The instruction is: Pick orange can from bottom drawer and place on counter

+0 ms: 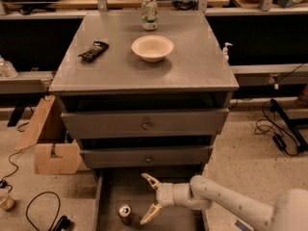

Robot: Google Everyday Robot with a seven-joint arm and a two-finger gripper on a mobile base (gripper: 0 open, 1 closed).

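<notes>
The orange can [125, 213] stands upright on the floor of the open bottom drawer [109, 189], near its front left. My gripper [148, 198] is open over the drawer, just right of the can and apart from it, fingers spread towards the left. The arm comes in from the lower right. The grey counter [197, 66] tops the cabinet above.
On the counter stand a white bowl [152, 48], a white-and-green can [149, 13] at the back and a dark snack packet [93, 51] at the left. The two upper drawers [144, 125] are shut. A cardboard box [52, 143] and cables lie on the floor.
</notes>
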